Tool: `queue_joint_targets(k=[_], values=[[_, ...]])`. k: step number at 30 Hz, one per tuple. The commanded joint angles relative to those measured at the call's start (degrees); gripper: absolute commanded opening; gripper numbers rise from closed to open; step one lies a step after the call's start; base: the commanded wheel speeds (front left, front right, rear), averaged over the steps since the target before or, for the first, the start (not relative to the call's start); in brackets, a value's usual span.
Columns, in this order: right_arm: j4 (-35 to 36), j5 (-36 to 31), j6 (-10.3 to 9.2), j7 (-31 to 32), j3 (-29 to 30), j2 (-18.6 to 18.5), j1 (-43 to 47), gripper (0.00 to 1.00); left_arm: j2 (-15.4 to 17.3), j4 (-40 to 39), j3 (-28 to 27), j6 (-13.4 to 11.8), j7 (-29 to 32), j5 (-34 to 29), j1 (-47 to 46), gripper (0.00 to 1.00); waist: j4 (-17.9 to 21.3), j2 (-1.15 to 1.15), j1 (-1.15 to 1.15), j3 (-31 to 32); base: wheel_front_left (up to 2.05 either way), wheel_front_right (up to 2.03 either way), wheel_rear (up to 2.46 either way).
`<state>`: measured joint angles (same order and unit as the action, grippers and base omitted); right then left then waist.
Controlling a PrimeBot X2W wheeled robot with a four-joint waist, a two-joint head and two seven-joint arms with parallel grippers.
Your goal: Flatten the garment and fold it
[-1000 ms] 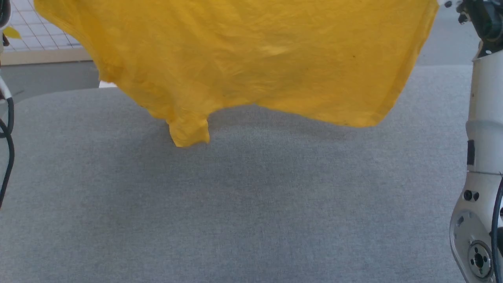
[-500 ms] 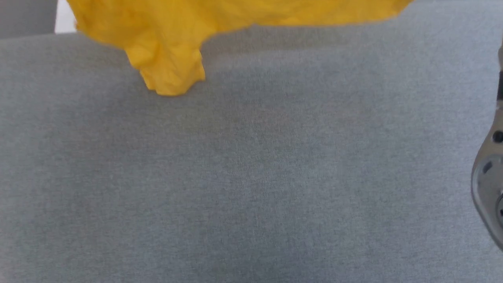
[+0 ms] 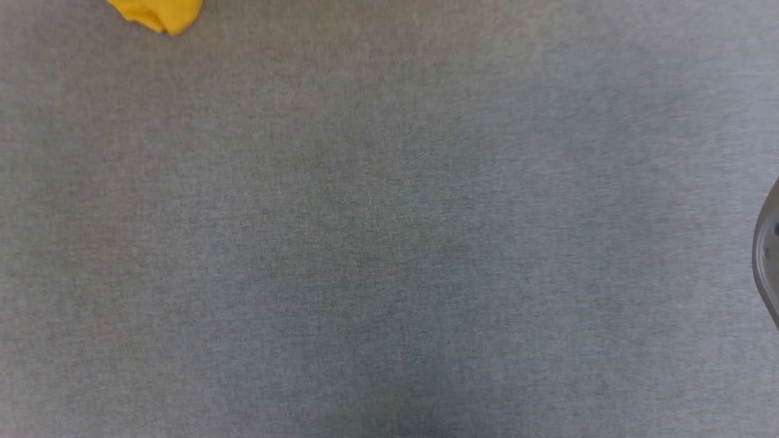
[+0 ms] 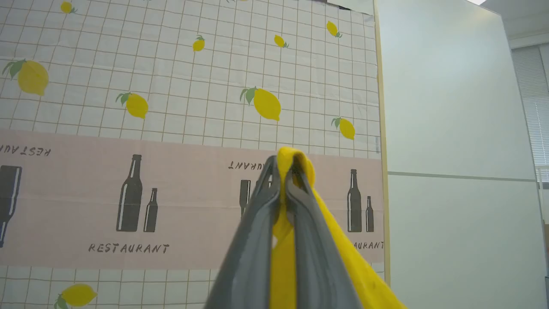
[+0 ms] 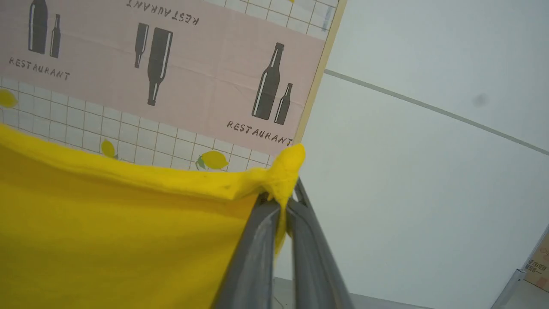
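Left fingers (image 4: pixel 252 244) long, smooth, dark grey, tapering to narrow tips; right fingers (image 5: pixel 253 253) alike; rounded silver-grey arm casing (image 3: pixel 769 255), blurred.

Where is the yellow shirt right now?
The yellow shirt hangs in the air, pinched by the left tool and the right tool; in the head view a corner dangles at the top left above the grey table.

yellow garment (image 5: pixel 107 236), grey table (image 3: pixel 389 243), lemon-print backdrop (image 4: pixel 171 86)
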<state>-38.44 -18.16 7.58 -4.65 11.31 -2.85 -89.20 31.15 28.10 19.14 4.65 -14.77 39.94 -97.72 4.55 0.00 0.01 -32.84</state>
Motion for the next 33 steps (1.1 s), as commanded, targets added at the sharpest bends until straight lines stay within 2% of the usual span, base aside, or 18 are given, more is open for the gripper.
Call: queue_joint_targets(k=[1, 8, 11, 13, 15, 19, 23, 27, 33], values=[[0.41, -0.84, -0.09, -0.58, -0.05, -0.03, 0.24, 0.0, -0.64, -0.56, -0.96, 0.66, -0.21, -1.19, 2.24, 0.0, -1.59, 0.0, -0.01, -3.71, 0.0, 0.0, 0.0], [0.76, -3.27, -0.09, -1.04, -1.11, -0.03, 2.59, 0.0, -1.59, -1.97, -5.47, 2.6, -0.22, -2.09, 8.51, 0.0, -2.45, 0.0, -0.01, -5.73, 0.0, 0.0, 0.0], [1.01, -3.41, -0.09, -1.36, -1.98, -0.03, 4.46, 0.0, -0.94, -3.4, -5.14, 2.78, -0.22, -0.72, 11.48, 0.0, -2.82, 0.0, -0.01, -5.51, 0.0, 0.0, 0.0], [1.25, -2.56, -0.09, -1.54, -2.8, -0.03, 6.14, 0.0, 0.35, -5.49, -2.86, 2.8, -0.22, 1.85, 14.14, 0.0, -3.16, 0.0, -0.01, -4.86, 0.0, 0.0, 0.0], [1.64, -0.87, -0.09, -1.13, -3.38, -0.03, 8.14, 0.0, 2.4, -7.89, -0.43, 2.81, -0.03, 5.77, 17.06, 0.0, -3.59, 0.0, -0.01, -3.99, 0.0, 0.0, 0.0], [4.38, 3.19, -0.09, 2.28, -5.06, -0.03, 14.21, 0.0, 9.02, -15.39, 3.69, 2.82, 2.21, 14.49, 23.86, 0.0, -4.32, 0.0, -0.01, -1.62, 0.0, 0.0, 0.0], [11.04, 8.86, -0.09, 8.61, -6.75, -1.0, 22.21, 0.0, 15.95, -23.52, 6.23, 2.82, 6.16, 22.22, 32.38, 0.0, -5.24, 0.0, -0.01, 0.82, 0.0, 0.0, 0.0], [22.89, 16.35, -0.09, 17.23, -7.92, -4.16, 33.05, 0.0, 22.19, -30.75, 7.77, 2.83, 8.29, 28.35, 42.35, 0.0, -6.34, 0.0, -0.01, 3.46, 0.0, 0.0, 0.0], [42.1, 25.4, -0.09, 29.27, -5.46, -6.94, 50.17, 0.0, 27.41, -35.73, 8.71, 2.51, 6.6, 33.54, 57.25, 0.0, -7.33, 0.0, -0.01, 7.2, 0.0, 0.0, 0.0]])
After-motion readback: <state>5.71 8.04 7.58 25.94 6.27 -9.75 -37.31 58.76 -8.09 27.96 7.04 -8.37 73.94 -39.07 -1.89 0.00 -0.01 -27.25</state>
